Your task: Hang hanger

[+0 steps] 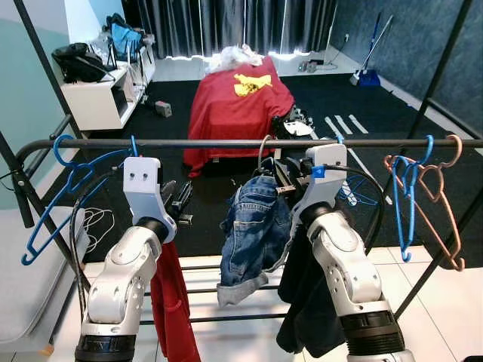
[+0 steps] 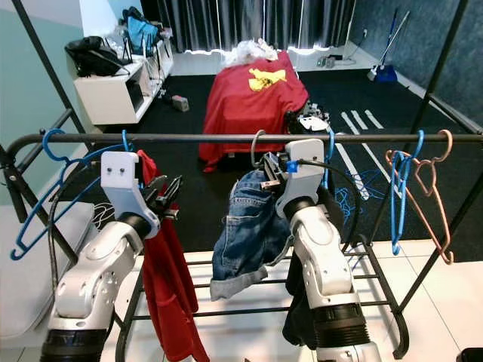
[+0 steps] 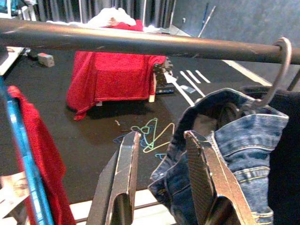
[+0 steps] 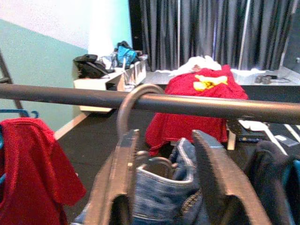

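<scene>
Hanger (image 2: pixel 258 148) with denim shorts (image 2: pixel 245 226) is hooked over the rail (image 2: pixel 226 138), so it looks hung. Right gripper (image 4: pixel 161 180) sits spread just behind the hook, gripping nothing, likely to let go. Left gripper (image 3: pixel 161 180) spread too, empty, beside the shorts.

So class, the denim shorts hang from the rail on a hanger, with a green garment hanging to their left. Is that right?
Not quite. The garment left of the denim shorts is red, not green, as the right eye view shows. The shorts do hang by a hanger hook over the rail.
</scene>
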You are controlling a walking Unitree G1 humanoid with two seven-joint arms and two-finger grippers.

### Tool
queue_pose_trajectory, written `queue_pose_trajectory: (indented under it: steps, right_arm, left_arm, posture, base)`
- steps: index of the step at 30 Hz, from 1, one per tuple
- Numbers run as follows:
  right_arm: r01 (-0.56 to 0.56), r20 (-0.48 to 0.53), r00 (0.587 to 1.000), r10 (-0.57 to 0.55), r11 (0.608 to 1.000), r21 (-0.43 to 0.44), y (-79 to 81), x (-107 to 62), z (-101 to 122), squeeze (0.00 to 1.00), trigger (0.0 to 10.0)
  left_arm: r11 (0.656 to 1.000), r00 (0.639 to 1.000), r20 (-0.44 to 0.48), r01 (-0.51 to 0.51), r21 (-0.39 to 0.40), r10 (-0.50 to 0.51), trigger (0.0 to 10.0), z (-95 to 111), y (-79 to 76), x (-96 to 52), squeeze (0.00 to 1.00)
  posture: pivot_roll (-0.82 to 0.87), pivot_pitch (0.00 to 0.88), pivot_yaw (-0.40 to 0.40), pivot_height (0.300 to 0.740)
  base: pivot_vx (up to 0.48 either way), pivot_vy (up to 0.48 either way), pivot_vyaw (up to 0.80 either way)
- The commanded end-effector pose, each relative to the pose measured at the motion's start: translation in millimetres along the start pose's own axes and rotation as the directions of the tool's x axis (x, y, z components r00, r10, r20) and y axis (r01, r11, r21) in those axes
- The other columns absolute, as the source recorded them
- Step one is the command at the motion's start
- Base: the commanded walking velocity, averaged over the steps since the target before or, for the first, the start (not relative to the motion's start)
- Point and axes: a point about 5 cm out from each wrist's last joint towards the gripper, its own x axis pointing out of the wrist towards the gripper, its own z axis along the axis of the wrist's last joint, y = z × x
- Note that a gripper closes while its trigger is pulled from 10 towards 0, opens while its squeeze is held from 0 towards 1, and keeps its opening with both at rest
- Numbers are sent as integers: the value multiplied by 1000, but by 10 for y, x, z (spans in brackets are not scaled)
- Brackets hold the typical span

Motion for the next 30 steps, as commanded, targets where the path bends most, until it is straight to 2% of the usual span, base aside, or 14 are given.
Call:
queue_pose_trajectory:
  steps: [1, 6, 7, 9, 10, 16, 24, 28, 30]
  right_arm:
    - [1, -8, 1000, -1, 1000, 15, 8, -5, -6, 1000, 10000]
    - [10, -44, 999, -12, 999, -53, 15, 28, -47, 988, 10000]
    - [2, -52, 999, -5, 998, -57, 36, 43, -60, 231, 10000]
    - [-3, -57, 998, 0, 998, -55, 52, 53, -67, 231, 10000]
    - [-7, -60, 998, 4, 999, -52, 62, 58, -71, 0, 10000]
    - [-105, -129, 987, 93, 991, -86, 259, 89, -156, 0, 10000]
    - [-121, -152, 983, 103, 986, -111, 333, 19, -243, 0, 10000]
    - [-121, -134, 986, 103, 983, -137, 338, 110, -219, 0, 10000]
    - [-127, -128, 986, 108, 981, -149, 349, 235, -190, 0, 10000]
  left_arm:
    - [1000, 1000, -2, 2, 7, -2, 10000, -3, 14, -9, 0]
    - [1000, 1000, -3, 7, 10, -7, 10000, 0, 16, -4, 0]
    - [1000, 1000, -3, 8, 11, -8, 10000, 0, 14, -4, 0]
    - [1000, 1000, -4, 9, 11, -9, 10000, -1, 13, -4, 0]
    - [1000, 1000, -4, 10, 11, -10, 10000, -1, 12, -4, 0]
    - [1000, 1000, -4, 15, 10, -15, 10000, 1, -8, -28, 0]
    - [999, 999, -15, 31, 4, -31, 10000, -29, -25, -60, 0]
    - [999, 999, -12, 39, 5, -39, 10000, -17, -28, -45, 0]
    - [999, 999, -8, 45, 12, -45, 10000, 7, -26, -42, 0]
  posture:
    - [-29, 17, 1, 740]
    - [-25, 19, 3, 740]
    - [-25, 18, 4, 740]
    - [-25, 18, 4, 740]
    - [-25, 18, 4, 740]
    - [-17, 9, -3, 740]
    - [-16, 4, 5, 740]
    - [-14, 4, 10, 740]
    - [-4, 8, 11, 740]
  base:
    - [0, 0, 0]
    - [0, 0, 0]
    - [0, 0, 0]
    - [0, 0, 0]
    - [0, 0, 0]
    - [0, 0, 0]
    - [0, 0, 0]
    - [0, 0, 0]
    - [0, 0, 0]
